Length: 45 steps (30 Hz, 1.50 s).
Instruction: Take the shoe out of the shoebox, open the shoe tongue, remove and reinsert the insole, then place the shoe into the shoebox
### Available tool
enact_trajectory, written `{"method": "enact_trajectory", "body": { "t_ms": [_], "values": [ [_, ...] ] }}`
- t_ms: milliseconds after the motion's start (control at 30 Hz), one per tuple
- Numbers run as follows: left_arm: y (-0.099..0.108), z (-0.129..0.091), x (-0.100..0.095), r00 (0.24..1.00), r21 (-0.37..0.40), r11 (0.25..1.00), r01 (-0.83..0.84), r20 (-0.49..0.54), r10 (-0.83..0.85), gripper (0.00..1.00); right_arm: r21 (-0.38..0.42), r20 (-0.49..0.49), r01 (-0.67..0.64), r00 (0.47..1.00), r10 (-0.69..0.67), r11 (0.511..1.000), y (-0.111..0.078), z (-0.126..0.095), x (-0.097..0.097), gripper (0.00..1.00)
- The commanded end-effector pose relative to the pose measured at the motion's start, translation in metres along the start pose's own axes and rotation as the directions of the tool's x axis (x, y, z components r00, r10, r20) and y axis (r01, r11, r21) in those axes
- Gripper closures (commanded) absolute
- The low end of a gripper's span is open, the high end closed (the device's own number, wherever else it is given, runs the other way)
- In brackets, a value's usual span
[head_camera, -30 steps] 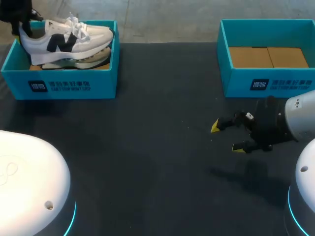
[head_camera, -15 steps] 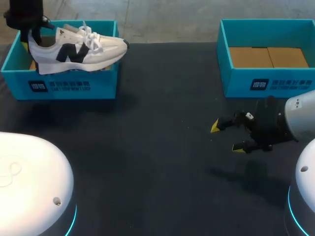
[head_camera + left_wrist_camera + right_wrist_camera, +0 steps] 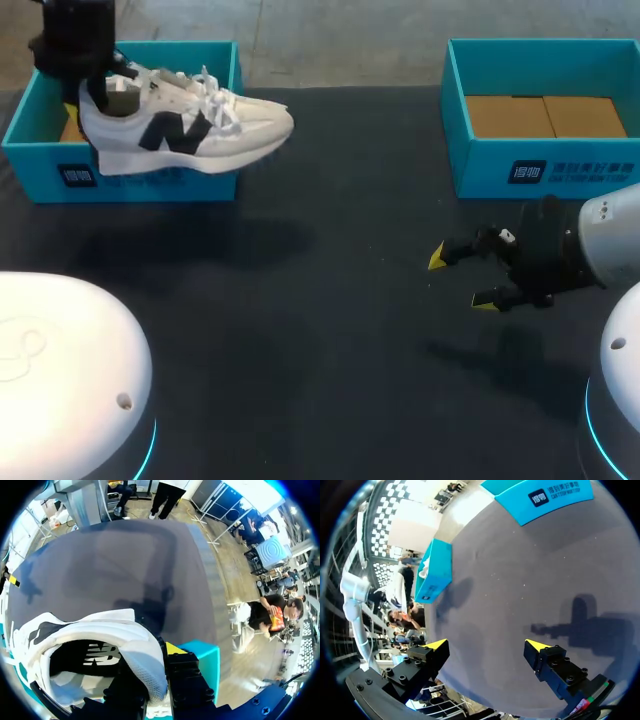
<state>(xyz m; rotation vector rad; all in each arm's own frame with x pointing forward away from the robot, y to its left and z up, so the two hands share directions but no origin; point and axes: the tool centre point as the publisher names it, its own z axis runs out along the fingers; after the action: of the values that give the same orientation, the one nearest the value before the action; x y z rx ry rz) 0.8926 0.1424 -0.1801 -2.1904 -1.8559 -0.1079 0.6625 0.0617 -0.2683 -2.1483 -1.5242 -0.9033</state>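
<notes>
Now, overhead, the white shoe (image 3: pixel 190 135) has risen clear of the left shoebox (image 3: pixel 140 178) and drifted rightward, heel clamped by the left gripper (image 3: pixel 88 92). Left wrist: its fingers (image 3: pixel 185 680) pinch the heel collar. Right wrist: the right gripper (image 3: pixel 487 645) gapes wide, empty, unmoved.

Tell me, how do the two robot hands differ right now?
The left gripper is shut on the heel of the white shoe; the right gripper is open and empty. The left gripper is at the left shoebox; the right gripper hangs over the table before the right shoebox. Both have yellow tips.
</notes>
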Motion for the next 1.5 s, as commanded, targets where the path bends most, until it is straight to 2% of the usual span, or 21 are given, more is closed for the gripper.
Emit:
{"method": "enact_trajectory", "body": {
  "t_ms": [33, 400, 733, 867, 1300, 1500],
  "values": [
    [-0.024, -0.002, -0.02, 1.0, -0.092, 0.996, 0.011, -0.013, -0.012, 1.0, -0.003, 0.005, -0.002, 1.0, 0.002, 1.0, -0.002, 0.0, 0.001, 0.0],
    [-0.062, -0.011, -0.084, 1.0, -0.088, 0.996, 0.002, -0.001, -0.002, 1.0, -0.003, 0.005, -0.002, 1.0, 0.002, 1.0, -0.002, 0.0, 0.001, 0.0],
    [-0.096, -0.006, -0.128, 1.0, -0.086, 0.996, -0.005, 0.011, 0.006, 1.0, -0.003, 0.005, -0.002, 1.0, 0.002, 1.0, -0.002, 0.0, 0.001, 0.0],
    [-0.104, -0.003, -0.135, 1.0, -0.088, 0.996, 0.015, 0.017, -0.013, 1.0, -0.003, 0.005, -0.002, 1.0, 0.002, 1.0, -0.002, 0.0, 0.001, 0.0],
    [-0.11, 0.007, -0.144, 0.998, -0.101, 0.993, 0.057, -0.018, -0.06, 1.0, -0.003, 0.005, -0.002, 1.0, 0.002, 1.0, -0.002, 0.0, 0.001, 0.0],
    [-0.108, 0.023, -0.146, 0.997, -0.1, 0.993, 0.067, -0.02, -0.069, 1.0, -0.003, 0.005, -0.002, 1.0, 0.002, 1.0, -0.002, 0.0, 0.001, 0.0]
  ]
}}
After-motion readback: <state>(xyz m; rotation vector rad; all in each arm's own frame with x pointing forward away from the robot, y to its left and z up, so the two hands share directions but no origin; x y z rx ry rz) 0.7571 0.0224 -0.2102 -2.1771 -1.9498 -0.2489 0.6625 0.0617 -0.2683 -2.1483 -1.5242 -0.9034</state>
